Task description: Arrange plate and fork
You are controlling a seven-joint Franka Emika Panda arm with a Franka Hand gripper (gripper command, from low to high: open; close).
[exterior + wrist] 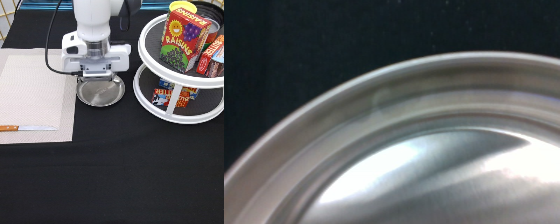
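Observation:
The plate (100,92), a round shiny silver dish with a raised rim, lies on the black tablecloth just right of the placemat. My gripper (97,75) is low over the plate's far edge and hides that part of the rim. The wrist view is filled by the plate's rim and flat centre (449,165) from very close, with black cloth beyond it. The fork is not in view.
A beige placemat (35,95) lies at the exterior view's left, with a wooden-handled knife (27,128) near its bottom edge. A white two-tier turntable (177,70) holding a raisin box (184,37) and other packets stands at the right, close to the plate.

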